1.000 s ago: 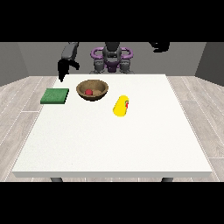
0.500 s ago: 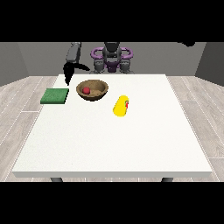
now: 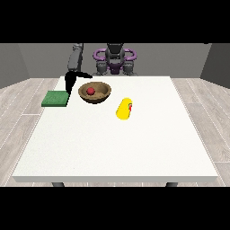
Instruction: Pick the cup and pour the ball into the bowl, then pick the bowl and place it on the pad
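White table [image 3: 112, 143] fills the frame; upper left, 1 hand [image 3: 72, 81] hangs by the bowl [image 3: 95, 92] holding the ball [image 3: 91, 91], likely lining up a grasp; its finger spread I cannot tell; yellow cup [image 3: 124, 108] lies tipped, green pad [image 3: 55, 98] waits

The robot hand [image 3: 72, 81] at the view's left has come down and moved in toward the wooden bowl [image 3: 95, 93]. A second ago it hung higher, above the far left corner of the tabletop [image 3: 117, 143]; now it sits low between the green pad [image 3: 55, 98] and the bowl's left rim, with one part of it reaching out over that rim. The robot hand at the view's right, which was raised near the top right a second ago and sliding further out half a second ago, has gone from view altogether.
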